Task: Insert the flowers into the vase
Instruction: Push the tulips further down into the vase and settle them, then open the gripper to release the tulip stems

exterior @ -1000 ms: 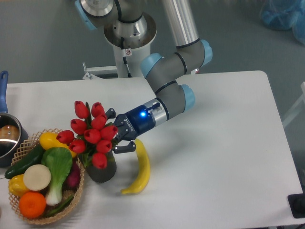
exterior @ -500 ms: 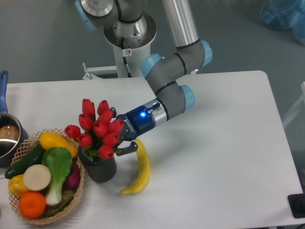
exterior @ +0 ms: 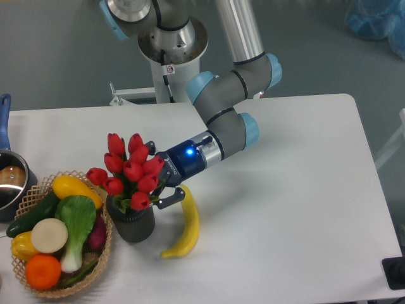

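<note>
Standing in the vase [exterior: 134,223], the flowers [exterior: 131,170] are leaning toward the gripper [exterior: 161,174], whose fingers are lying spread on either side of the bunch (contact hard to tell). A banana [exterior: 184,225] is lying just beside the vase, a basket [exterior: 101,253] touching its other side.

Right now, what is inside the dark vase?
The flowers stand in the vase: green leaves and stems show at its mouth, red buds above. The lower stems and the vase bottom are hidden. The gripper is beside the bunch.
</note>
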